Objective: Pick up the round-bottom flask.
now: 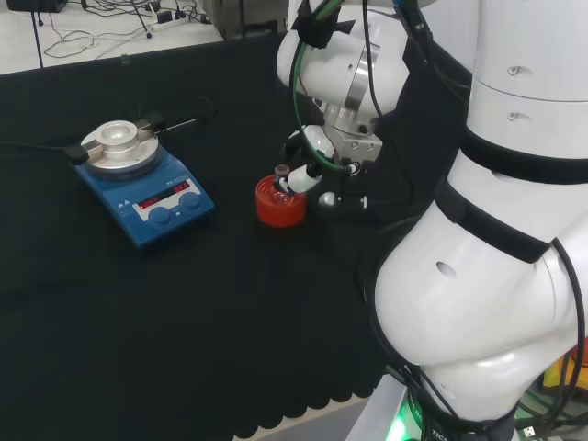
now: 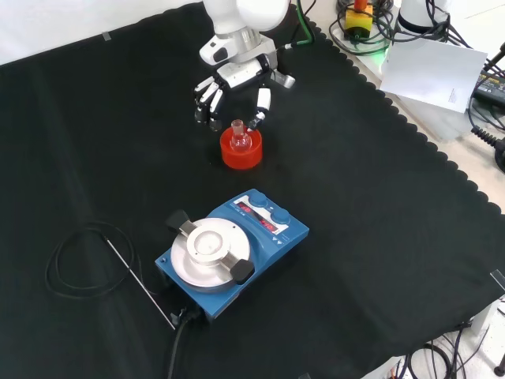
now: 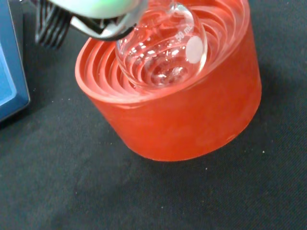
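In the head view, going left to right, a blue hotplate (image 1: 145, 184) sits on the black cloth (image 1: 138, 322), then the red ribbed stand (image 1: 279, 203), then the hand (image 1: 308, 170) just beside it with the white arm (image 1: 496, 230) behind. The flask (image 2: 241, 139) rests in the stand, its round belly seated in the ribs in the wrist view, so it is not yet lifted. In the front view the fingers (image 2: 207, 99) hang spread on one side of the neck and the thumb (image 2: 261, 104) on the other, relaxed and closed on nothing I can see. Reaching seems done; closing and lifting remain
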### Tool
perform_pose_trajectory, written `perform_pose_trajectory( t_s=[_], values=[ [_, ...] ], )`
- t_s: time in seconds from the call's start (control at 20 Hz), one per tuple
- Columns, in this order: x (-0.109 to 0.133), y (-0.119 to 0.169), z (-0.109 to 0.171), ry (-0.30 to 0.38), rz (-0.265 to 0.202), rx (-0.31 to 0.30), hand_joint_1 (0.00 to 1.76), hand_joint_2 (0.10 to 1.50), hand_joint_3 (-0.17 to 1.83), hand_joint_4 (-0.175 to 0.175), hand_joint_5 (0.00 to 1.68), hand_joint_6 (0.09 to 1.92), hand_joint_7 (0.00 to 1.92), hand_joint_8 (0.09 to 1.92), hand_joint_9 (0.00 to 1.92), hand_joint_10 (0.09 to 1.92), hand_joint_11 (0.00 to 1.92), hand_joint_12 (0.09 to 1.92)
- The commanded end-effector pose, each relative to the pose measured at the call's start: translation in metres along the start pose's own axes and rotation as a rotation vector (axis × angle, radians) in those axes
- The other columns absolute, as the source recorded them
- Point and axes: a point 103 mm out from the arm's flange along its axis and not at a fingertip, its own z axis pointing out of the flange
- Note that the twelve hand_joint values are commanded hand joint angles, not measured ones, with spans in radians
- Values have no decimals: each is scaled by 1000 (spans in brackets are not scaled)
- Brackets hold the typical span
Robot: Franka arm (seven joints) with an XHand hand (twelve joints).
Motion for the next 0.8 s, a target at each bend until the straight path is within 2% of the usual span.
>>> perform_pose_trajectory(
  t_s=[0.05,0.4,0.8],
  values=[
    [1,0,2,-3,-5,2,929,599,633,-24,750,608,312,614,525,609,96,1378],
    [2,1,0,-6,-9,-8,935,602,637,-38,869,694,330,620,540,610,116,1379],
    [4,2,0,-10,-9,-10,939,604,637,-46,869,743,340,623,556,604,131,1372]
  ],
)
